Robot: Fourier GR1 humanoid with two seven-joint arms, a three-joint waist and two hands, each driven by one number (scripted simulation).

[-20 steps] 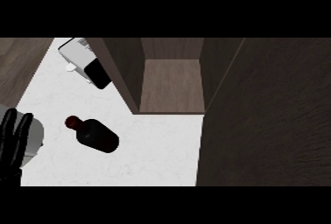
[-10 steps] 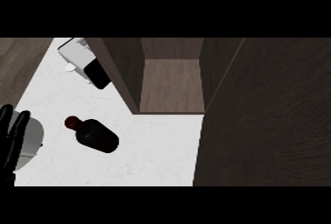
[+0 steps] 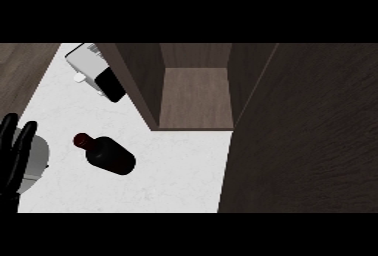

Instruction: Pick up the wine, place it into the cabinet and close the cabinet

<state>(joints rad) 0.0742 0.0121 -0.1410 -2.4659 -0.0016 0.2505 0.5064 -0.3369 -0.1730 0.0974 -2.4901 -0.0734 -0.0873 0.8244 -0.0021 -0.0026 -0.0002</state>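
Fingers of the left hand (image 3: 13, 155) stay straight and apart; the wine has not moved, so it still awaits picking.

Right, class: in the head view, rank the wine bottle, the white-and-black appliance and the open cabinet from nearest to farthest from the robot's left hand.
1. The wine bottle, lying just right of the left hand.
2. The white-and-black appliance, back left.
3. The cabinet, open, back centre.

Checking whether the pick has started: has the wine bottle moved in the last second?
No. The wine bottle lies on its side at the same spot and angle, down and to the left of the cabinet.
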